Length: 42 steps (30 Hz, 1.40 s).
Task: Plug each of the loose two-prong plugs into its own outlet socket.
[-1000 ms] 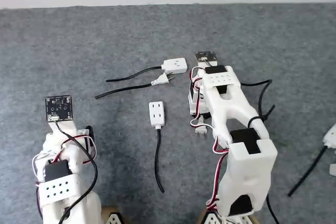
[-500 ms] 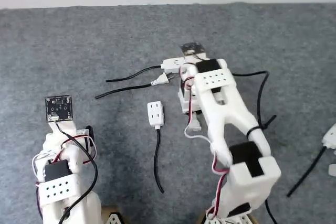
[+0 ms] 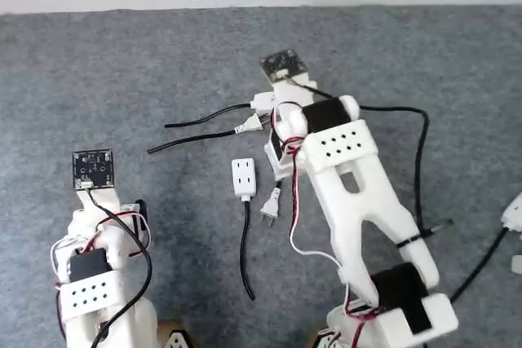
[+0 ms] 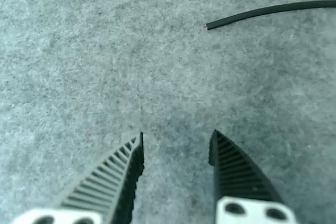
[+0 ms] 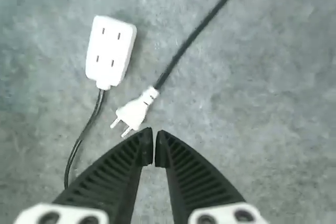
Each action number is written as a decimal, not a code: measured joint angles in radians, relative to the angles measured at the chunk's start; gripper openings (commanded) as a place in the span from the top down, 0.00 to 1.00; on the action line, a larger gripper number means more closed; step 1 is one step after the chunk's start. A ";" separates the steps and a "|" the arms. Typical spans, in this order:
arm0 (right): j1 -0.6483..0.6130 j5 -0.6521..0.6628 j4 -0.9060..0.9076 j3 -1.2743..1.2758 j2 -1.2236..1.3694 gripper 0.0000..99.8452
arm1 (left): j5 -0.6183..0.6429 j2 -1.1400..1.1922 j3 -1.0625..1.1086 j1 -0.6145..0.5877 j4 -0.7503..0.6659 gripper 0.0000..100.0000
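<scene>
Hovering, jaws nearly together, the right gripper (image 5: 154, 148) sits just beside the two-prong plug (image 5: 131, 115), whose prongs face it, cord trailing away.

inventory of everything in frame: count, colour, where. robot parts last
outlet sockets: 2, white, one mid-table, one farther back.
two-prong plugs: 2, white, one beside the far socket, one just right of the mid socket.
cords: 4, black, one off each socket and plug.
white pieces: 2, right edge, with black cord; type unclear.
carpet: 1, grey, covers table.
arms: 2, white, near edge.
left gripper: open, over bare carpet.
right gripper: shut, tips by the nearer plug.
</scene>
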 measured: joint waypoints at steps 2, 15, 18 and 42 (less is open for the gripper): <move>0.000 -0.009 -0.025 0.005 0.066 0.99 | 0.000 0.000 0.000 0.000 0.000 0.81; -0.029 -0.292 -0.167 -0.020 0.431 0.87 | 0.000 0.000 0.000 0.000 0.000 0.80; -0.052 -0.310 -0.190 -0.029 0.456 0.86 | 0.000 0.000 0.000 0.000 0.000 0.80; -0.092 -0.336 -0.226 -0.057 0.499 0.87 | -0.002 0.000 0.000 0.000 0.000 0.80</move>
